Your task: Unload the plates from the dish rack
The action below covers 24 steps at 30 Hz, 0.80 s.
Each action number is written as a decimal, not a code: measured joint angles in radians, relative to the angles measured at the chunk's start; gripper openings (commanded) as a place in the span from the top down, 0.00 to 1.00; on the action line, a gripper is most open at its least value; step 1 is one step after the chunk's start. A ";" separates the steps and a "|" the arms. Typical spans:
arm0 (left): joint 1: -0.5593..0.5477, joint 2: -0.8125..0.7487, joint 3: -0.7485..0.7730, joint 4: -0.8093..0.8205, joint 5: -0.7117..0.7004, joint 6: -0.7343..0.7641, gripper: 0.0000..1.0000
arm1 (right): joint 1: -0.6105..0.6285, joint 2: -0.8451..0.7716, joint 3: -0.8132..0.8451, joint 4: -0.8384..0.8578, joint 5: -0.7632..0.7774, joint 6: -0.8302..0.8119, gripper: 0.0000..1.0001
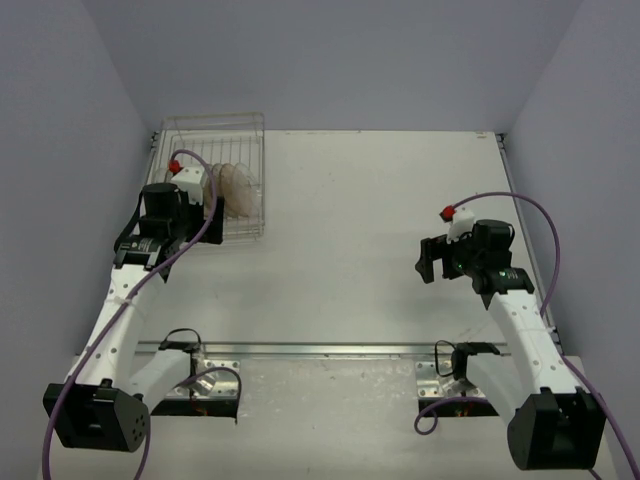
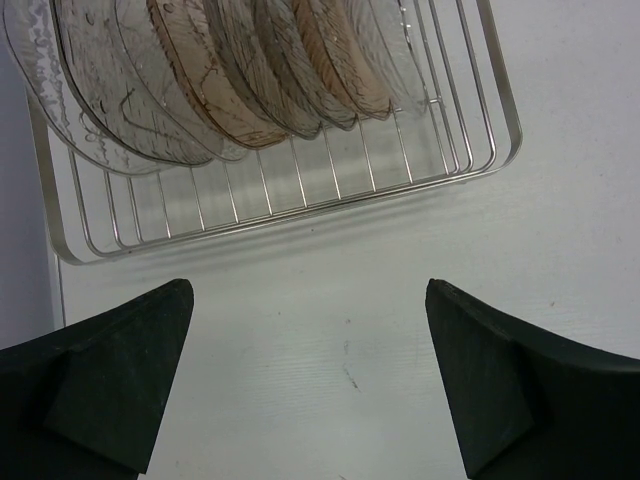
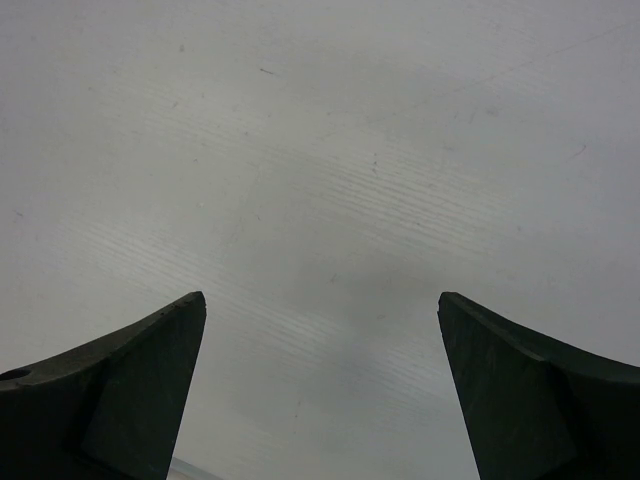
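1. The left end effector [image 2: 308,300] is spread and empty, near the dish rack [image 2: 480,165]. The right end effector [image 3: 320,300] is spread over the counter [image 3: 320,120].
2. The plates [image 2: 230,90] stand on edge in the rack, tightly overlapped.
3. Risk: a finger may wedge between neighbouring plates or snag a wire, dragging the rack.

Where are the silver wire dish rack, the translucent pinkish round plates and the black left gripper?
Dish rack [image 2: 300,211]: left wrist view, near rim wire.
Plates [image 2: 215,85]: left wrist view, on edge in the rack.
Left gripper [image 2: 308,300]: left wrist view, between fingertips.

Translucent glassy plates [image 2: 200,80]; shiny wire rack [image 2: 300,190]
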 measured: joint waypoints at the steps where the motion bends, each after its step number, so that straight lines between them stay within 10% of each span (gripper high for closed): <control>1: 0.000 0.000 0.000 0.001 -0.001 0.005 0.00 | 0.000 0.002 0.001 0.000 0.000 0.000 0.01; 10: -0.085 0.079 0.067 -0.020 -0.135 0.064 0.20 | 0.000 0.029 0.012 -0.001 -0.011 0.000 0.01; 17: -0.272 0.401 0.399 -0.022 -0.401 0.149 0.49 | 0.000 0.059 0.033 -0.001 -0.023 0.001 0.01; 24: -0.272 0.688 0.665 -0.091 -0.512 0.161 0.56 | 0.000 0.066 0.036 -0.003 -0.025 0.003 0.01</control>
